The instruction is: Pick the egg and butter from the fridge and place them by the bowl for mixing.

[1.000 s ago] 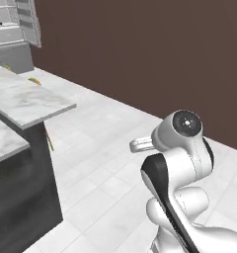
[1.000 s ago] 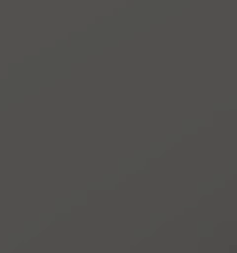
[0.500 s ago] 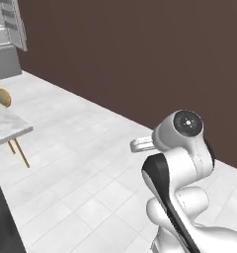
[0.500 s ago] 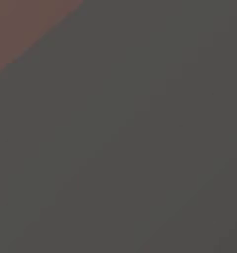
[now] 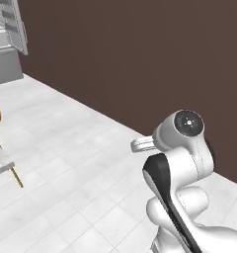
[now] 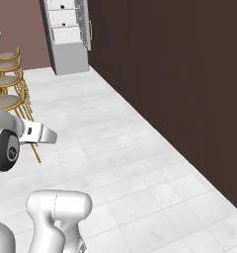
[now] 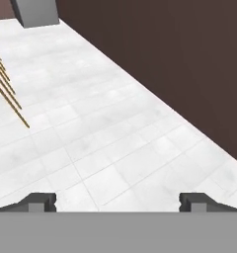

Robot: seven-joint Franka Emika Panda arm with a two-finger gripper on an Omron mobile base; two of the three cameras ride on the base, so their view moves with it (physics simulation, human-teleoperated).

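Two dark fingers [image 7: 41, 201] stand wide apart at the bottom of my hand view, released, with nothing between them; my gripper [image 7: 118, 202] hangs over bare white floor tiles [image 7: 115, 143].

Just ahead and to my left, the thin wooden legs of the bar stools [image 6: 9, 86] slant across the hand view, and the right base view shows the stools lined up in a row. A dark brown wall [image 6: 179, 74] runs along my right side and away from me.

Farthest off, at the end of that wall, stands the fridge [image 6: 66, 37]: tall, grey, door open, white shelves and a drawer showing inside. It is too far and too small for me to make out the egg or the butter, so I can only judge that they sit inside it. The bowl I cannot place from here.

What has changed in the last second is the whole picture, not the things in it. A moment ago the left base view held a marble surface close on my left, and the right base view was blank grey; now that surface has slid out, and open floor, the stools and the fridge have swung in. I read that as my base turning and driving.

For the task, I judge this as early travel: nothing picked yet, the fridge well apart from me, and the next move is to close that gap with the stools kept to my left.
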